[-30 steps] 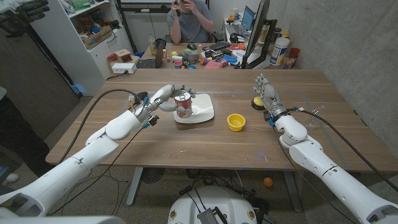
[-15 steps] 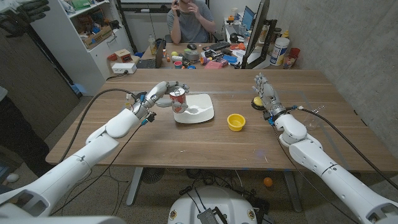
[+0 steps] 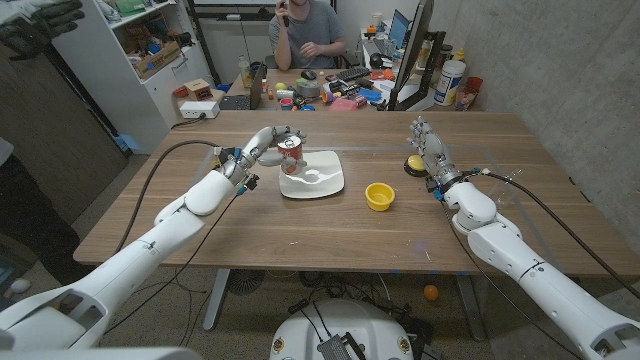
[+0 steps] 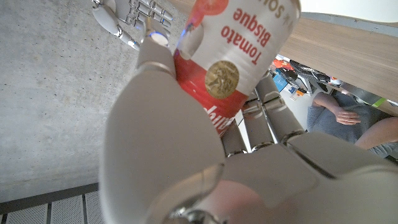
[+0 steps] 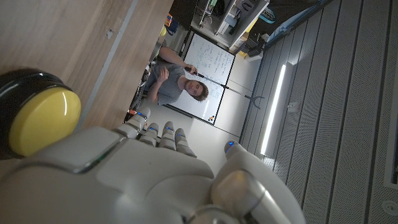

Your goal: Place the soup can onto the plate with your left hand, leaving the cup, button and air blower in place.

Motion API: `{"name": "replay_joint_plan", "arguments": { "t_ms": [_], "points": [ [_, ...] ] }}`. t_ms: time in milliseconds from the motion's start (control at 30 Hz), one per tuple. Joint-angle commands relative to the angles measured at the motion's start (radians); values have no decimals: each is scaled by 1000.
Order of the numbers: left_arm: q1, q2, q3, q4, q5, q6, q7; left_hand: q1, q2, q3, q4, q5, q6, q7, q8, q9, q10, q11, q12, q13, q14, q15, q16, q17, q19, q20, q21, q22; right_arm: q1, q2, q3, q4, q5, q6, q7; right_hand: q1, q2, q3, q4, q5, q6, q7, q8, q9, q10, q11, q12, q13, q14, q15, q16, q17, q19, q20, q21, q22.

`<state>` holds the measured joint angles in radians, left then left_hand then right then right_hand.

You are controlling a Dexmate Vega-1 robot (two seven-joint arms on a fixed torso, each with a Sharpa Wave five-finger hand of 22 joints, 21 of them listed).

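The wooden counter [image 3: 300,225] carries everything, and a seated person [image 3: 305,28] shows behind it at twelve o'clock. The robot's left arm reaches in from seven o'clock; its left hand [image 3: 264,150] grips the tomato bisque soup can [image 3: 291,155], fingers wrapped around the red and white label, as the left wrist view shows close up [image 4: 233,56]. The can is tilted, its top leaning toward the hand, held above the eleven o'clock corner of the white square plate [image 3: 322,180]; I cannot tell whether its base touches the plate. The right hand [image 3: 431,155] hovers on edge above the counter's two o'clock side with fingers straight and apart, holding nothing. Just beside it, on its nine o'clock side, sits the yellow button [image 3: 412,163] on a black base, seen also in the right wrist view [image 5: 37,118]. The yellow cup [image 3: 379,196] stands at four o'clock from the plate, apart from it, between plate and right hand.
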<state>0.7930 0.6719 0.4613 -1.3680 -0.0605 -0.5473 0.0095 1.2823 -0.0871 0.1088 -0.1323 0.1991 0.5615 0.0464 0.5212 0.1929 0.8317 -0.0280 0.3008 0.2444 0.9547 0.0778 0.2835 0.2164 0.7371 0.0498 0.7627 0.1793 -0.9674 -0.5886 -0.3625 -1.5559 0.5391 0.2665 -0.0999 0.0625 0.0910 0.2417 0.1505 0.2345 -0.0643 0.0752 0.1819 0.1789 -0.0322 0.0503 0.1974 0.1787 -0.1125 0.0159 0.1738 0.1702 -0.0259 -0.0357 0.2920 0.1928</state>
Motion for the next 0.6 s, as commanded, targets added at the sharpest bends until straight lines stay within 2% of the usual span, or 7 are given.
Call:
{"name": "replay_joint_plan", "arguments": {
  "t_ms": [33, 267, 600],
  "points": [
    [-66, -47, 44, 53, 29, 33, 34, 136, 172, 20, 13, -2, 389, -110, -1, 4, 153, -145, 6, 2, 228, -319, 6, 6, 120, -193, 5, 4, 8, -3, 8, 36, 16, 21, 28, -3, 40, 7, -3, 1, 1, 8, 8, 4, 2, 11, 7, 2, -1, 0, 2, 1, -12, -6, -1, 4],
    [-83, -55, 51, 68, 28, 63, 54, 135, 176, 21, 15, -3, 393, -110, -3, 4, 155, -143, 4, 4, 229, -319, 6, 7, 119, -193, 6, 4, 11, -8, 11, 40, 23, 20, 36, -2, 40, 7, -3, 1, 1, 8, 8, 4, 2, 10, 7, 2, -1, 0, 1, 1, -12, -6, -1, 4],
    [-111, -94, 67, 130, 31, 70, 107, 133, 179, 22, 16, -5, 396, -110, -7, 4, 156, -145, 1, 6, 231, -319, 6, 9, 117, -194, 8, 4, 20, -9, 8, 46, 27, 20, 50, -1, 39, 7, -4, 0, 1, 8, 8, 4, 2, 9, 6, 2, -1, -1, 1, 1, -13, -5, -2, 4]
  ]
}}
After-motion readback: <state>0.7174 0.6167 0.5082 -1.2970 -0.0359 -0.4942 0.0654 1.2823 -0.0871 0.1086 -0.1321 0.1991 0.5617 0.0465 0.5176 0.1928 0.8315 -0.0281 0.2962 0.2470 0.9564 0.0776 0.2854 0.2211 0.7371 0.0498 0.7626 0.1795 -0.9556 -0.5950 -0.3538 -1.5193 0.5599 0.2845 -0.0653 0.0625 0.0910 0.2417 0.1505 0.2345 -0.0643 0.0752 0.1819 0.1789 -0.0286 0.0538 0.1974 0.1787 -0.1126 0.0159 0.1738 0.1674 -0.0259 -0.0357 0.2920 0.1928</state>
